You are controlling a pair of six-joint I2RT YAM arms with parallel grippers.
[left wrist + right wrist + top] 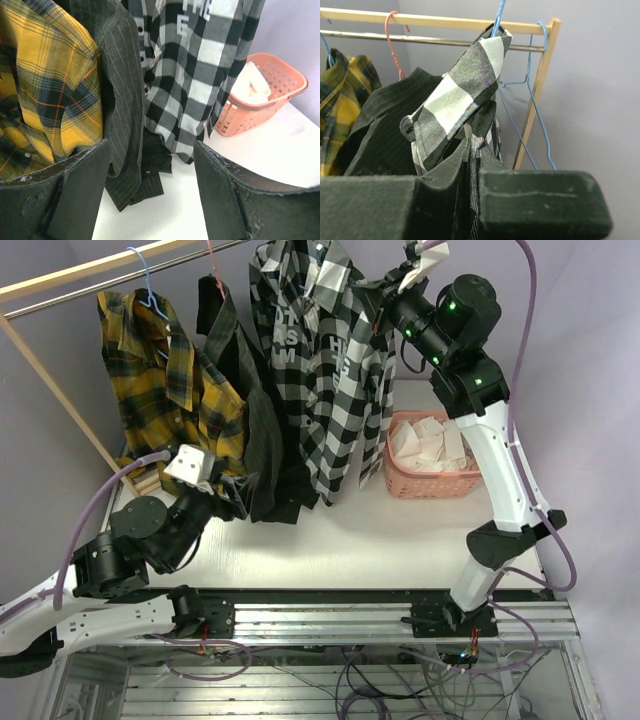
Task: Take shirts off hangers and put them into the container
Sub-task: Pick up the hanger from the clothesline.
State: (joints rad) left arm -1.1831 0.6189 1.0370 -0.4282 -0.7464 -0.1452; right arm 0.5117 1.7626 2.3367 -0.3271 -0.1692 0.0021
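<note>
Up top, right gripper clamped on the checked shirt beside its blue hanger, likely to peel it free; left gripper, jaws apart, faces the hems.

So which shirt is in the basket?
The plain white shirt; it alone lies crumpled in the pink basket, while the yellow plaid shirt, pinstriped shirt and checked shirt hang up.
</note>
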